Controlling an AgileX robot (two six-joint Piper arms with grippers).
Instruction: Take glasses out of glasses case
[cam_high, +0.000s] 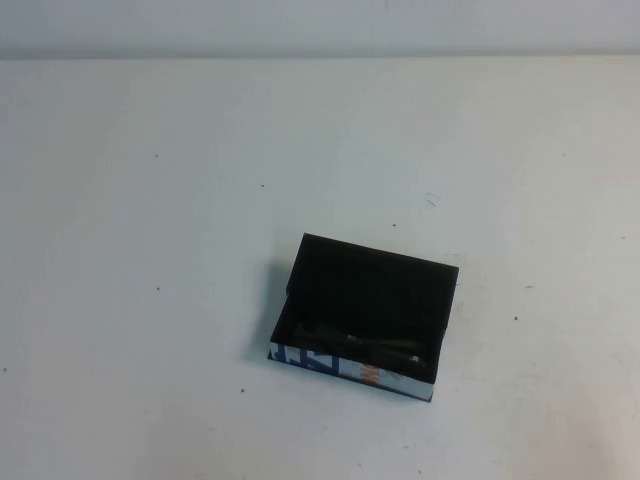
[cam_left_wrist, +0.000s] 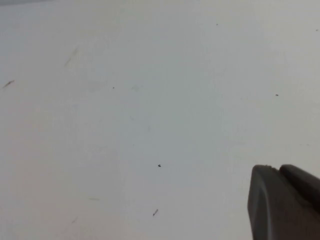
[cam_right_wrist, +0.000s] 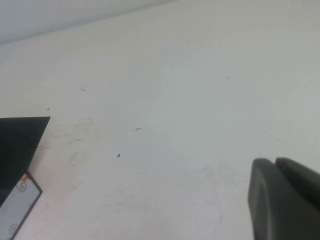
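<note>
The glasses case (cam_high: 365, 310) is found on the white desk (cam_high: 150, 200), toward five o'clock from the desk's centre in the high view; its lid is raised and leans back toward twelve o'clock, so that the black interior is exposed from above; the blue-and-white printed side edge with its small orange mark faces six o'clock, toward the robot. The glasses (cam_high: 365, 345) are seen lying inside the case, along its near wall, as a dark frame with a faint greenish glint; their exact attitude cannot be told against the black lining. No arm is seen in the high view. The left hand (cam_left_wrist: 285, 205) is recorded only in its own wrist view, over bare desk with the case nowhere in sight, which suggests a parked position well apart from the work; its fingers are together. The right hand (cam_right_wrist: 285, 200) is likewise seen only in its wrist view, over bare desk, with a corner of the case and its printed edge at the margin of that view; it is judged the nearer to the case; its fingers are together. The glasses are judged not yet removed; the task is at its outset.
</note>
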